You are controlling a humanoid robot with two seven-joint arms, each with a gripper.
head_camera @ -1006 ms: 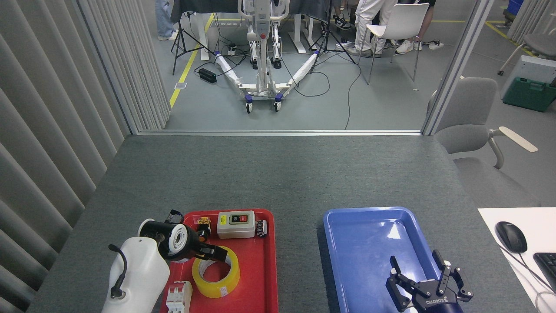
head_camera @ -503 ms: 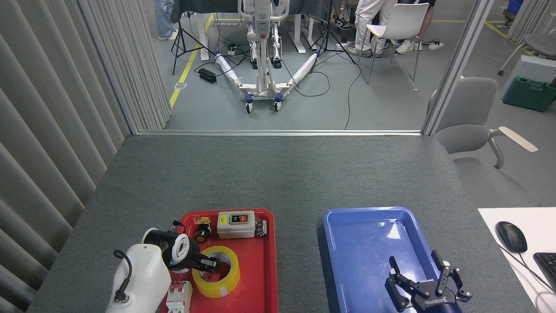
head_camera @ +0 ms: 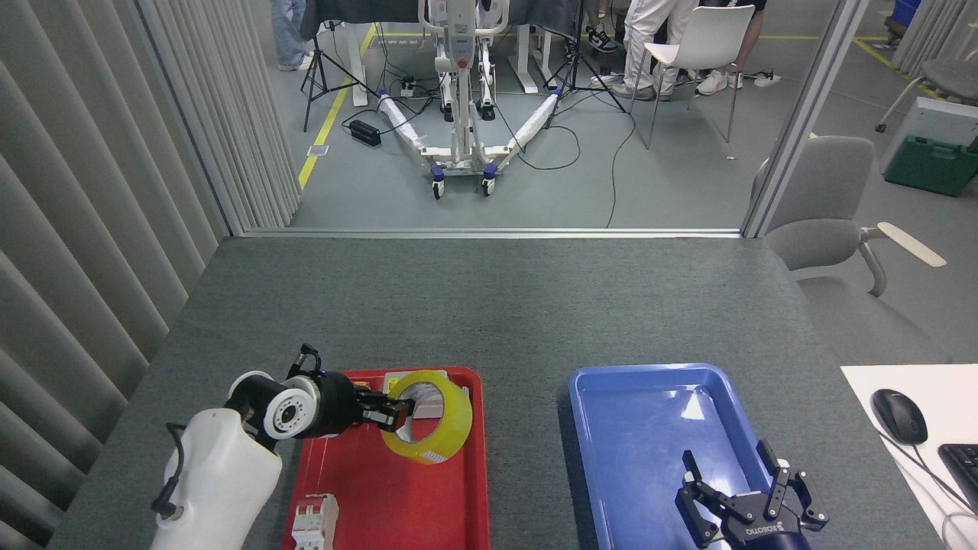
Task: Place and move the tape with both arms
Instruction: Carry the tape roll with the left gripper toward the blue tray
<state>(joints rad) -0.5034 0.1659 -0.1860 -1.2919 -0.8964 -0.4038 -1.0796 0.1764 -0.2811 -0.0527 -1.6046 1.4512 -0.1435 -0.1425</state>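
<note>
The yellow tape roll [head_camera: 437,425] hangs tilted above the red tray [head_camera: 397,496], lifted off its floor. My left gripper [head_camera: 397,409] is shut on the roll's near rim, one finger reaching into the core. The left arm's white casing [head_camera: 210,481] comes in from the lower left. My right gripper [head_camera: 745,493] hovers over the near end of the blue tray [head_camera: 649,428], fingers spread open and holding nothing.
A white breaker block [head_camera: 313,521] lies at the red tray's front left. A cream switch box [head_camera: 428,393] sits at its back, partly hidden by the tape. A mouse [head_camera: 898,416] and keyboard [head_camera: 961,466] lie at the right on a white pad.
My left gripper closed on the tape and lifted it up and toward the back of the red tray, tilting the roll. The right gripper has barely moved.
</note>
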